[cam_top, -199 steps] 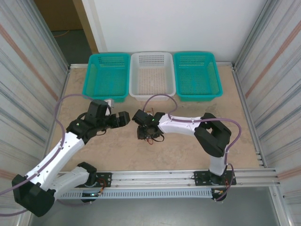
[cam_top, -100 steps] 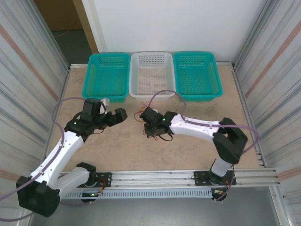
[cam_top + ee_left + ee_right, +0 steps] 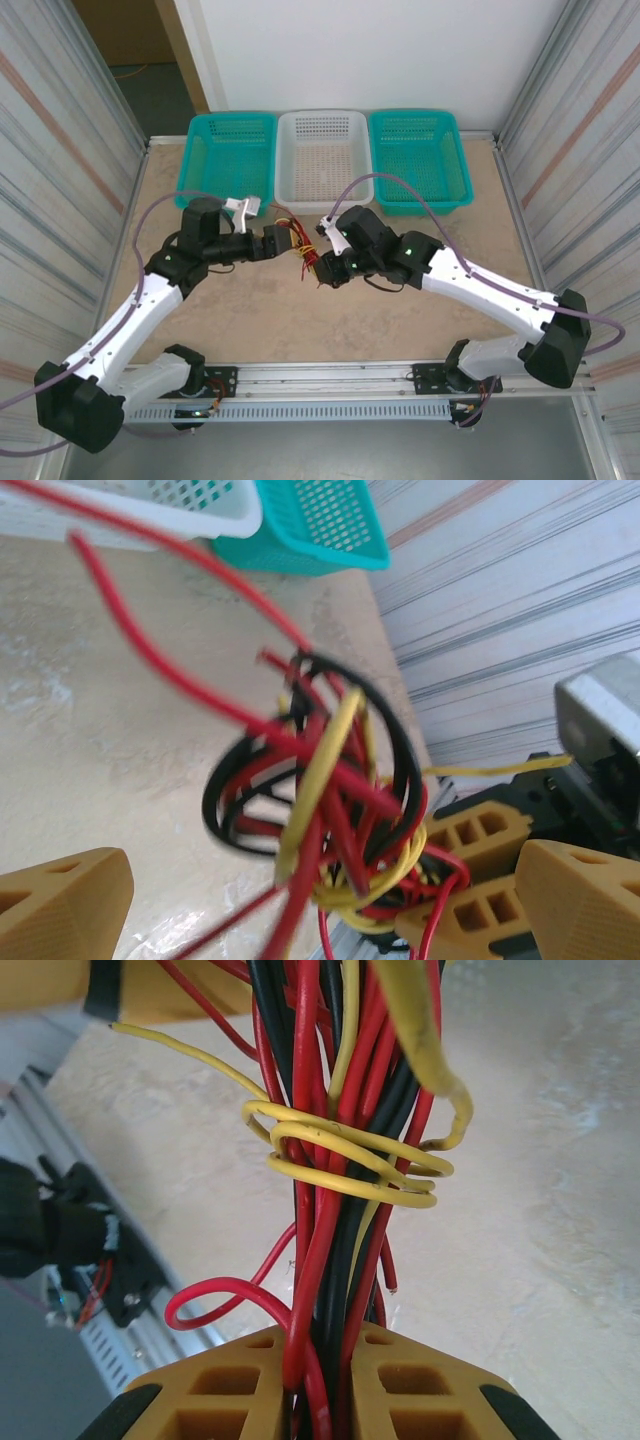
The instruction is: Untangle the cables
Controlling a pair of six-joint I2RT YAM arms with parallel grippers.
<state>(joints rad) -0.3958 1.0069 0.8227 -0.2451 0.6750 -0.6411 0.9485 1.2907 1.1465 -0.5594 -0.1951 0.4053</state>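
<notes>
Left gripper point(image 3: 273, 242) is spread wide, with the cables point(image 3: 320, 800) bunched just ahead of it, above the worktop's point(image 3: 400, 320) middle. Right gripper point(image 3: 320, 1370) pinches the whole bundle. Pulling apart now would probably cinch the yellow loops point(image 3: 345, 1160) tighter round the rest.

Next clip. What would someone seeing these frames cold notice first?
The knot of red, black and yellow cables at mid-table, between the two arms, draws the eye first. The right gripper is shut on a bundle of them, and one yellow cable is wound around that bundle in several coils. The left gripper sits open right beside the tangle.
</notes>
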